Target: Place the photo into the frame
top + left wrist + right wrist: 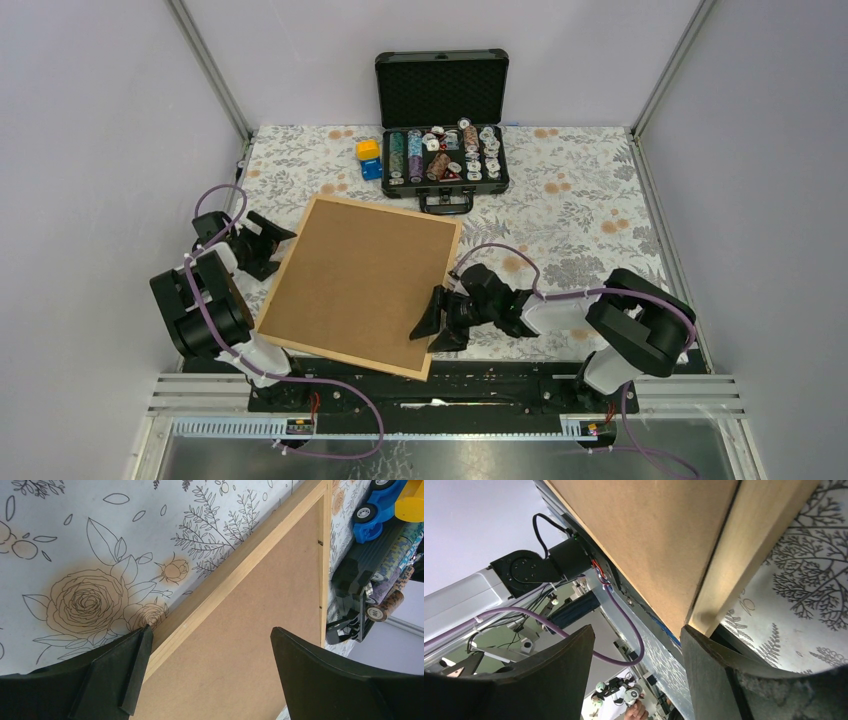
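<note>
The frame (389, 211) lies face down on the bench (585, 215), its brown backing (360, 285) facing up. The left end effector (272, 250) gapes wide at its left edge. The right end effector (432, 325), fingers apart, sits at the near right corner, perhaps touching wood

Your table (590, 215), spread with a floral cloth, carries the frame (235, 569) back-up left of centre, its near corner reaching past the near edge. At the far middle stands an open black case (441, 130), with a yellow-and-blue toy (369, 158) just left of it.
</note>
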